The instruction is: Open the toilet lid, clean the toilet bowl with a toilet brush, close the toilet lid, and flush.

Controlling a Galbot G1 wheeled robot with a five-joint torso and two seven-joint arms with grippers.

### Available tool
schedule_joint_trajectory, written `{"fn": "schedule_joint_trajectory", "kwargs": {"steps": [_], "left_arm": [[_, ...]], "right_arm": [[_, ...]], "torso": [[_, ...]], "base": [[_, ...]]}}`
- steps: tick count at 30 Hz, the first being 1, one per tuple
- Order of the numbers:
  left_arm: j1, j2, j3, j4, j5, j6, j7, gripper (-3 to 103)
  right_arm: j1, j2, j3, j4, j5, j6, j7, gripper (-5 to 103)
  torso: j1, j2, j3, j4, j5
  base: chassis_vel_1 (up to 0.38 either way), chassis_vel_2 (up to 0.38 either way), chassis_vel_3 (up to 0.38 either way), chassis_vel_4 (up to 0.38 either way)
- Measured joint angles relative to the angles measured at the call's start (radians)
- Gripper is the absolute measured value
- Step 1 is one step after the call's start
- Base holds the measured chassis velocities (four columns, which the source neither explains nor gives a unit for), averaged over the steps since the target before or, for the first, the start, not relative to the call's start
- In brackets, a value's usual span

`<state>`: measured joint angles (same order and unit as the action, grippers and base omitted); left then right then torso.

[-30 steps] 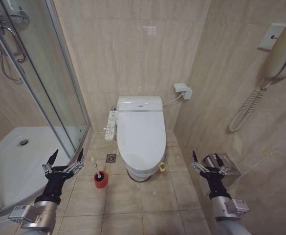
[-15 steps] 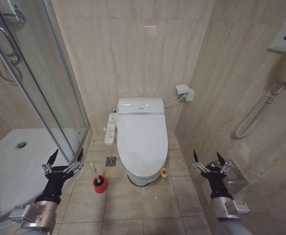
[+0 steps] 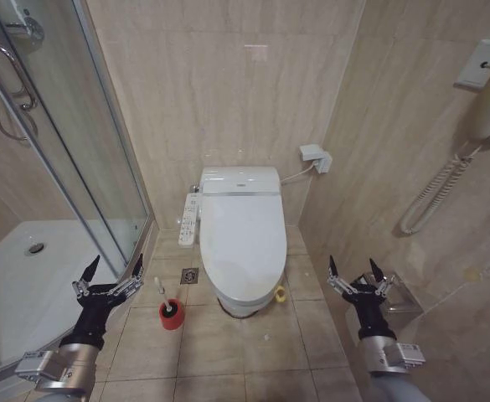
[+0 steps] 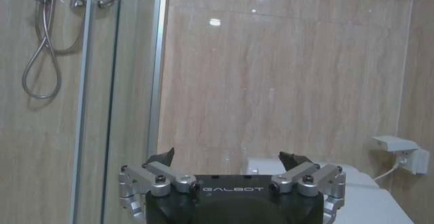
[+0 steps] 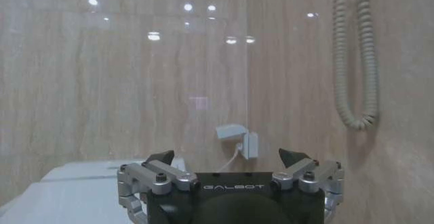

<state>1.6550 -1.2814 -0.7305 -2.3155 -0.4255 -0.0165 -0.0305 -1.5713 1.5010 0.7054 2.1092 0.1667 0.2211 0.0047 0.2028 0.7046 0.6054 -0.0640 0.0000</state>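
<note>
Toilet lid [image 3: 243, 239] down over the toilet bowl [image 3: 238, 306] at 12 o'clock, yellow loop on the floor to the right of its base; toilet brush [image 3: 164, 295] stands in the red holder cup [image 3: 171, 315] at 7 o'clock. Left gripper [image 3: 110, 270] low at 8 o'clock, right gripper [image 3: 351, 270] at 4 — both with jaws spread, holding nothing. Lid-opening not begun — best to close in square to the bowl first, then hook the lid's edge from below, the glossy lid likely giving poor grip.

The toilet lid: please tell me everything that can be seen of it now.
The toilet lid is a glossy white, long oval that looks like plastic. It lies shut and flat over the bowl, hinged at the wall end. A small yellow loop lies on the floor to the right of the toilet's base. Nothing touches the lid; both grippers hang open, well short of it.
</note>
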Motion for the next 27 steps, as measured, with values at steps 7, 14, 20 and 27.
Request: {"fn": "schedule_joint_trajectory", "kwargs": {"steps": [7, 14, 20, 27], "left_arm": [[0.0, 0.0, 0.0, 0.0, 0.0, 0.0, 0.0, 100], [0.0, 0.0, 0.0, 0.0, 0.0, 0.0, 0.0, 100], [0.0, 0.0, 0.0, 0.0, 0.0, 0.0, 0.0, 100], [0.0, 0.0, 0.0, 0.0, 0.0, 0.0, 0.0, 100]], "right_arm": [[0.023, -0.01, -0.016, -0.043, -0.105, -0.012, -0.041, 100], [0.058, -0.061, -0.068, -0.14, -0.135, -0.014, -0.042, 100], [0.128, -0.136, -0.155, -0.333, -0.145, 0.005, -0.029, 100], [0.189, -0.195, -0.249, -0.504, -0.155, 0.027, -0.027, 100]], "torso": [[0.0, 0.0, 0.0, -0.0001, 0.0], [0.0, 0.0, 0.0, 0.0001, 0.0], [0.0, 0.0, 0.0, 0.0002, 0.0], [0.0, 0.0, 0.0, 0.0, 0.0001]], "base": [[-0.007, 0.005, 0.005, -0.007], [0.0, 0.0, 0.0, 0.0], [0.0, 0.0, 0.0, 0.0], [0.0, 0.0, 0.0, 0.0]]}}
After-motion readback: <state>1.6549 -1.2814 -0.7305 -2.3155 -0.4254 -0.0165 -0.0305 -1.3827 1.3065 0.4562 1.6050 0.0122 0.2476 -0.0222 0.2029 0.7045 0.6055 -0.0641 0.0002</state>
